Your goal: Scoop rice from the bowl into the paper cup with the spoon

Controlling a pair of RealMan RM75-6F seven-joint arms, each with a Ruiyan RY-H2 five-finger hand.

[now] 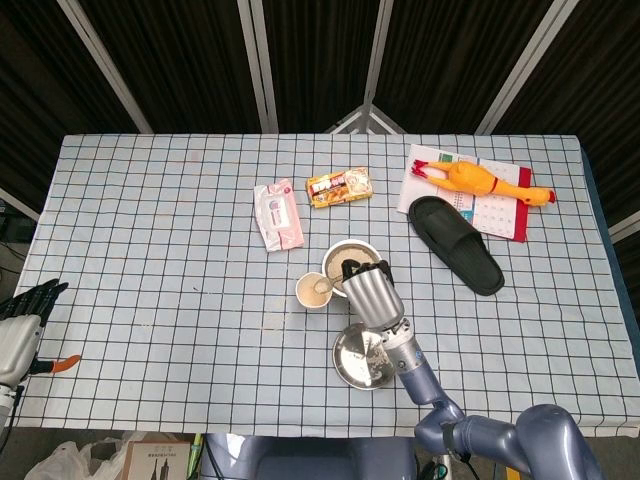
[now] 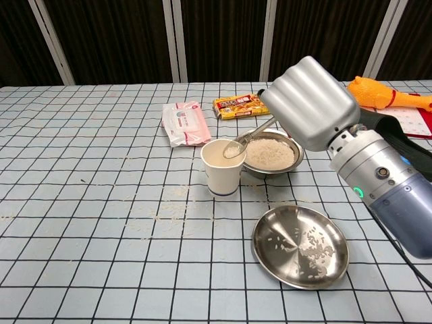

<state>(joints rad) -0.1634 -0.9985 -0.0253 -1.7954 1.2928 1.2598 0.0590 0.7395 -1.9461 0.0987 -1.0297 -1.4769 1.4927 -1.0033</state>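
— Near the middle of the bench (image 2: 81, 202), what does the right hand (image 2: 310, 101) hold?
— Its fingers (image 1: 372, 290) are curled shut around the handle of the spoon (image 2: 244, 139), pinching it inside the fist. The spoon slopes down to the left, and its bowl end hangs over the mouth of the paper cup (image 2: 223, 167), tilted into it.
— And the rice?
— The bowl of rice (image 2: 270, 154) stands just right of the paper cup, the two nearly touching. Loose grains lie scattered on the checked cloth left of and in front of the cup.
— What sits in front of them?
— A shallow steel dish (image 2: 300, 246) with a few stray grains in it, nearer the robot than the bowl.
— Where is the left hand (image 1: 22, 318)?
— At the far left edge of the head view, raised over the edge of the bench and well apart from the cup. Its dark fingers are spread and hold nothing.
— Anything else on the bench?
— A pink wipes pack (image 2: 184, 123) and an orange snack packet (image 2: 245, 105) lie behind the cup. Far right, in the head view, a black slipper (image 1: 456, 243) lies beside a calendar (image 1: 500, 212), and a rubber chicken (image 1: 478, 181) rests on the calendar.
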